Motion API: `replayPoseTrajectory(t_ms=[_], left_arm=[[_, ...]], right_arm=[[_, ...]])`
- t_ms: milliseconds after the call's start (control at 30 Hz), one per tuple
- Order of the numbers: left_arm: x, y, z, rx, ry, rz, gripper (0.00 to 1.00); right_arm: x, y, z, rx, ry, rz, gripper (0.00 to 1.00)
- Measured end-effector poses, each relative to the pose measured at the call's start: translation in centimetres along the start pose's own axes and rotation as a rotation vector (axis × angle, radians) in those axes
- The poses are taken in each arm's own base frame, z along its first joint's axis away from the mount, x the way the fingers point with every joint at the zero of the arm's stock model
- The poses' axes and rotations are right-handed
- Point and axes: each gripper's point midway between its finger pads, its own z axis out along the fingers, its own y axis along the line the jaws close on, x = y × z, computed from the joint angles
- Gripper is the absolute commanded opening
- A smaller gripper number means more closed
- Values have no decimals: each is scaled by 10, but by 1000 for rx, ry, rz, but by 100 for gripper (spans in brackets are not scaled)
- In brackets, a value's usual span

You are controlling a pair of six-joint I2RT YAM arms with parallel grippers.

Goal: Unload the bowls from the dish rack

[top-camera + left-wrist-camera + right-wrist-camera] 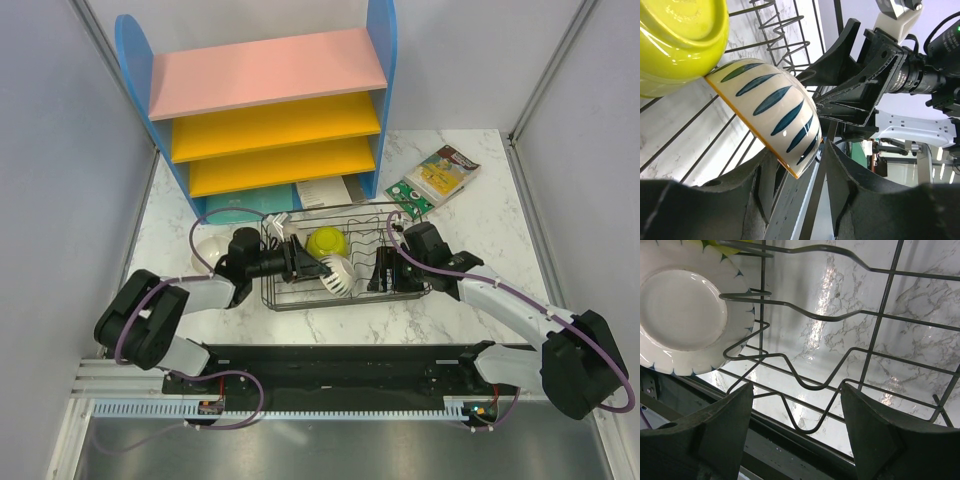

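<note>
The black wire dish rack (300, 303) stands mid-table. Inside it a yellow-green bowl (326, 241) leans at the back, with a white bowl with blue stripes (340, 274) tipped on its side in front of it. My left gripper (303, 262) reaches in from the left. In the left wrist view its jaws (796, 157) stand apart on either side of the striped bowl's (765, 105) orange rim, just under the yellow-green bowl (675, 35). My right gripper (383, 272) hangs open over the rack's right half (796, 390), above bare wire (810, 315), with the striped bowl's underside (682, 310) off to its left.
A blue shelf unit with pink and yellow boards (270, 100) stands right behind the rack. A white bowl (207, 243) sits on the marble left of the rack, by my left arm. Printed packets (440, 175) lie at the back right. Grey walls close in both sides.
</note>
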Motion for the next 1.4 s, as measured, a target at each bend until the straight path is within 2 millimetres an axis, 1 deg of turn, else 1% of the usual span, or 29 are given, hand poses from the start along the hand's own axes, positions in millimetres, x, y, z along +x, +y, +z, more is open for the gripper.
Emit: replayPoseTrajectory(t_ms=[233,400,800,867,900,933,1000,1133,1200,1233,1400], left_arm=[[-4,-8,5,60,-4,-23,43],[-5,-11,7,85,-5,-33,43],[7,-12,13,78,42,-56,43],[7,-12,15,71,45,-61,47],[8,-12,15,68,47,-63,50],[8,-11,16,61,45,-67,57],[8,-7,16,41,46,-77,60],[8,-2,14,-28,37,-79,62],[2,-8,11,-67,14,-40,62],[-5,-15,9,-87,-8,-8,62],[-49,-72,-13,-126,-155,187,61]], right_arm=[[0,0,0,1,0,0,78],[0,0,0,0,0,0,78],[0,0,1,-1,-1,0,78],[0,-1,1,-1,-1,1,78],[1,-1,1,-1,0,1,78],[1,-1,1,0,0,1,78],[2,-1,1,1,3,2,78],[2,-1,1,1,3,2,78],[2,-2,1,1,3,2,78],[2,-2,1,1,3,2,78],[2,-2,2,1,4,2,78]])
